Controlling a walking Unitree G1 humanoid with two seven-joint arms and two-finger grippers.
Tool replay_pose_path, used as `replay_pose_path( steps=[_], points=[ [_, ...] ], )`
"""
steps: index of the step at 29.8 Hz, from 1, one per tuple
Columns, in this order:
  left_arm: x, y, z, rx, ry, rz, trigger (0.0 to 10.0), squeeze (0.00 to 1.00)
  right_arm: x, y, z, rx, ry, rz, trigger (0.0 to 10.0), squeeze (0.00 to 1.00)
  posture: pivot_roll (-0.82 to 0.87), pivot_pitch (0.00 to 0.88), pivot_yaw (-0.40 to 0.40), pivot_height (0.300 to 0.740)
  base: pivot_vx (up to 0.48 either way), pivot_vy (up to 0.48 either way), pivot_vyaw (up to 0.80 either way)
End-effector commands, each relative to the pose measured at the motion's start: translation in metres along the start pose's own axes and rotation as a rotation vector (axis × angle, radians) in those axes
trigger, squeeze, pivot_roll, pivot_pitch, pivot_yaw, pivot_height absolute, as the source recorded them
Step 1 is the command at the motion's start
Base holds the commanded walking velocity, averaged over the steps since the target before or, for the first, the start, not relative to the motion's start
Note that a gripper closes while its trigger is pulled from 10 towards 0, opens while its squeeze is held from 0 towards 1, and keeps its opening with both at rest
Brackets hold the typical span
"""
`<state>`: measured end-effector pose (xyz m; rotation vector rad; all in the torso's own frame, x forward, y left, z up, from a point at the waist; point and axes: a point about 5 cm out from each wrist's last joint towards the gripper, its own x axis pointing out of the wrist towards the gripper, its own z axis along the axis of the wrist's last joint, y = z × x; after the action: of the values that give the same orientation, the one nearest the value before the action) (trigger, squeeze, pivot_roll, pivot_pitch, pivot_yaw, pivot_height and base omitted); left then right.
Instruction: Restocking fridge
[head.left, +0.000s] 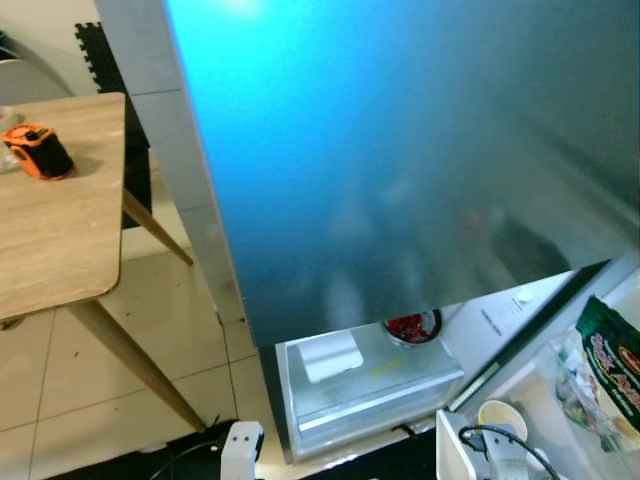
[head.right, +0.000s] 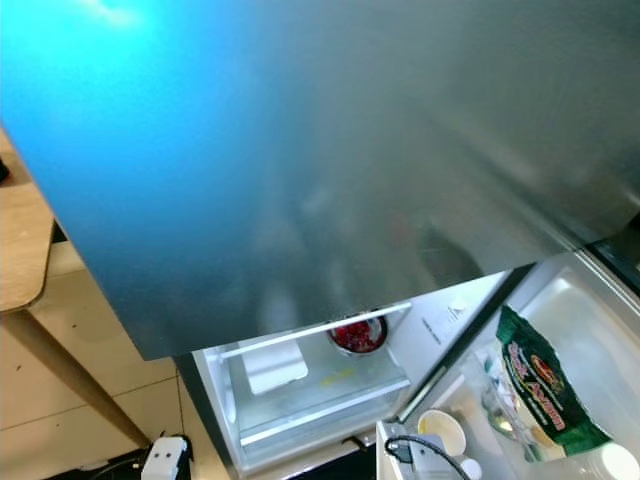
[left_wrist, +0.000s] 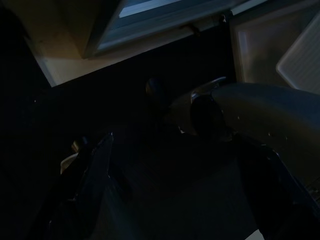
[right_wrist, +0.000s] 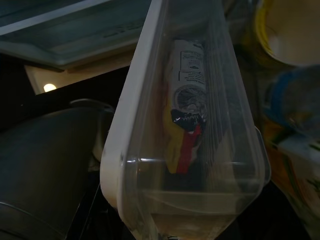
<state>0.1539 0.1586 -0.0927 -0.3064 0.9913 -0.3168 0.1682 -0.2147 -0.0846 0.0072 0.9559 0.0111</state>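
Wooden desk at nine o'clock carries one orange gadget. Fridge door stands closed above the open lower compartment, holding one red-filled bowl. At four o'clock, one green bag and one cup crowd the door bin; a careless reach could topple them. Whether either claw is open, I cannot tell.

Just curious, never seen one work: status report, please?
Fridge lower door open. Green bag in door shelf. Red bowl inside. Hands low, nothing blocking.
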Motion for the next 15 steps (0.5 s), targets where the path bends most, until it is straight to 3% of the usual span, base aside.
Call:
replay_pose_path(
  steps=[1,3,15],
  points=[
    [-0.0005,-0.0018,-0.0082,0.001,0.033,-0.008,10.0,0.0,-0.001,-0.002,-0.0015,0.009,-0.006,-0.008,10.0,0.0,-0.08,0.086,-0.018,0.74,0.0,-0.424,0.0],
    [-0.0005,-0.0018,-0.0082,0.001,0.033,-0.008,10.0,0.0,-0.001,-0.002,-0.0015,0.009,-0.006,-0.008,10.0,0.0,-0.08,0.086,-0.018,0.74,0.0,-0.424,0.0],
    [0.0002,-0.004,-0.0099,0.0,0.047,-0.019,10.0,0.0,0.0007,0.001,0.007,-0.01,-0.036,0.028,10.0,0.0,-0.08,0.088,-0.019,0.74,0.0,0.0,0.0]
  ],
)
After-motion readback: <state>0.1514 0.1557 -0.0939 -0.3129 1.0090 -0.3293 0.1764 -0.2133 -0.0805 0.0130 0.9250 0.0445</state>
